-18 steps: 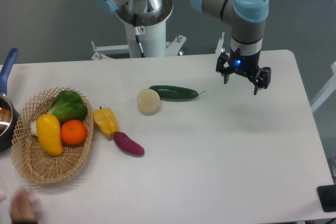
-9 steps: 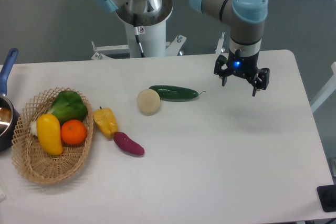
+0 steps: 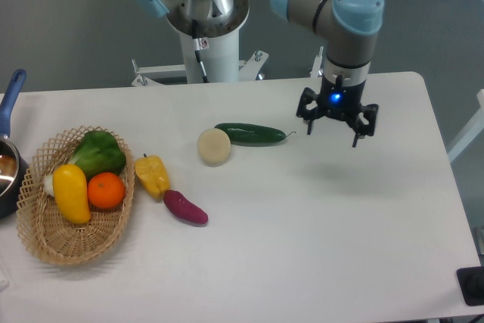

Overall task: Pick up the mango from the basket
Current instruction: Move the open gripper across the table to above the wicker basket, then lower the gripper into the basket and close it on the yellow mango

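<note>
Nothing is grasped yet: the mango (image 3: 71,193) lies in the basket (image 3: 45,243) at nine o'clock, while the gripper (image 3: 331,125), fingers apart and empty, hangs well apart at two o'clock above the bench (image 3: 318,240).

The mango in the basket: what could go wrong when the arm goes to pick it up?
The mango touches the orange and lies close to the green pepper, so the fingers could push or pinch a neighbour. The yellow bell pepper beside the basket has a similar colour and might be taken by mistake. The open gripper is far away; the cucumber lies on the way.
</note>
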You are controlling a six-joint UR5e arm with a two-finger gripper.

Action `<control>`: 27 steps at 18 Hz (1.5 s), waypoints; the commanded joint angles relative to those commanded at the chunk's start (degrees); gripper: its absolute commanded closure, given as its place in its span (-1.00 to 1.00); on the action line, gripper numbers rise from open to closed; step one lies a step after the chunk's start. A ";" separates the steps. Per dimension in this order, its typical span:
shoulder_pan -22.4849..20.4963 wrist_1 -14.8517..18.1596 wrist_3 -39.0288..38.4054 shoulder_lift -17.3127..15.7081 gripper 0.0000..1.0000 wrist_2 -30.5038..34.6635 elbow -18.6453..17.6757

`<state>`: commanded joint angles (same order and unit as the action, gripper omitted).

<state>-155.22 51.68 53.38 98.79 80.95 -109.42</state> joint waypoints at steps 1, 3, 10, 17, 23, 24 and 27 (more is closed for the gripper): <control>1.66 0.00 -2.56 -0.44 -1.00 0.00 0.00; 5.44 0.26 -7.74 -1.58 -1.00 0.00 -0.17; 21.96 0.35 -28.30 -1.58 -1.00 0.35 2.19; 35.32 0.79 -47.65 3.77 -1.00 0.53 8.25; 46.14 10.72 -56.63 11.68 -1.00 1.58 18.19; 47.63 11.16 -57.33 12.30 -1.00 2.02 18.37; 51.24 12.13 -59.00 13.97 -1.00 3.77 18.19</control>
<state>-103.98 63.81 -5.62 112.76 84.72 -91.23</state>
